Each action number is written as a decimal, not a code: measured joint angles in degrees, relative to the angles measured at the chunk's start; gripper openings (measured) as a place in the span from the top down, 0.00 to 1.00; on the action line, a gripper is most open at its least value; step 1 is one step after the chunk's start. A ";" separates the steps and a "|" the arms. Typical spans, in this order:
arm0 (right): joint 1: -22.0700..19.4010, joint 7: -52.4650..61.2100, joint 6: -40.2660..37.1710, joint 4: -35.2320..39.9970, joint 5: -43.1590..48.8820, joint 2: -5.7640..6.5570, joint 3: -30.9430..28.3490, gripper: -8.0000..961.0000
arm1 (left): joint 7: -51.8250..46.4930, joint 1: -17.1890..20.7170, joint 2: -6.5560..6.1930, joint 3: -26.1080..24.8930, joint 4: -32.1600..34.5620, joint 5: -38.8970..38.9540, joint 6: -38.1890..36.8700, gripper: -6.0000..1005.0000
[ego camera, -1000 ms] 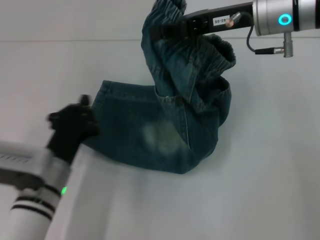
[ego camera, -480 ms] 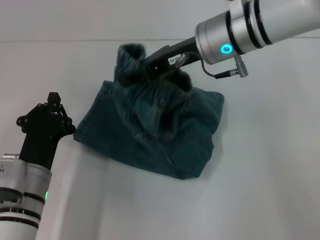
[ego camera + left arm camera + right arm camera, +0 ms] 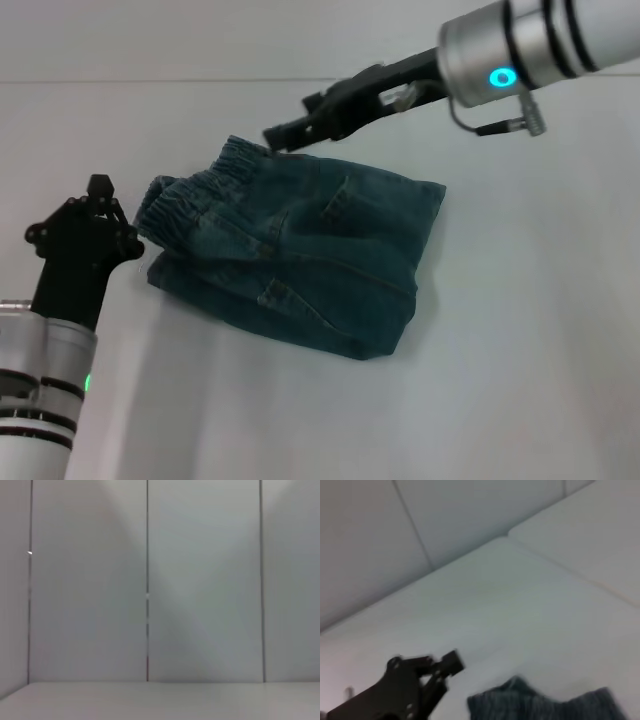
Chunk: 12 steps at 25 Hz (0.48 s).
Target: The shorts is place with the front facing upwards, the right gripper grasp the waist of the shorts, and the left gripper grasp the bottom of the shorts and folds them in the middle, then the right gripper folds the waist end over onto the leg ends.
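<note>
Right gripper (image 3: pixel 275 137) extended far-centre from the right, holding nothing. Left gripper (image 3: pixel 98 190) upright near left, holding nothing.

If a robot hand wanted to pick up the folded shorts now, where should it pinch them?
Probably the ruffled waist: it lies on top at the robot's left end of the shorts, bunched and raised, so fingers could close over it from above. The flat folded edge opposite offers less to pinch. The right gripper hovers just behind it; the left gripper waits beside.

We see a plain white, matte tabletop (image 3: pixel 520 350) filling the head view, and in the left wrist view a pale grey wall (image 3: pixel 200 580) of flat panels divided by thin dark vertical seams (image 3: pixel 147 580).
</note>
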State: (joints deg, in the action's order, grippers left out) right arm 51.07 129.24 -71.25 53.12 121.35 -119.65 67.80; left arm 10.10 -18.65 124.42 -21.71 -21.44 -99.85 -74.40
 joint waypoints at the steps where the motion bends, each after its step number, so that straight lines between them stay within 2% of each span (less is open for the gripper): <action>1: -2.06 -0.45 0.53 2.38 -0.92 -0.15 -0.37 0.33 | -0.11 0.13 -0.04 -0.36 0.03 0.07 -0.62 0.98; 5: -13.33 -7.13 4.23 9.68 -11.15 -0.11 -1.52 0.24 | -2.79 0.24 -0.56 -0.48 0.41 -0.99 -3.01 0.98; 7: -18.37 -12.43 3.67 10.35 -18.68 0.13 -2.89 0.11 | -8.36 -0.36 -1.62 1.13 1.70 -4.12 -4.89 0.98; 8: -20.61 -15.38 1.67 10.34 -21.83 0.21 -4.00 0.04 | -12.10 -0.67 -2.30 1.72 2.65 -5.83 -5.89 0.98; 12: -28.95 -27.92 -8.72 10.35 -27.74 -0.13 -7.63 0.02 | -37.49 -3.94 -4.11 4.83 12.53 -15.08 -11.02 0.98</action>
State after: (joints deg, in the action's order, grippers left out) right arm 22.12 101.32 -79.97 63.46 93.61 -119.78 60.18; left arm -27.39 -22.58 120.31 -16.88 -8.90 -114.93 -85.43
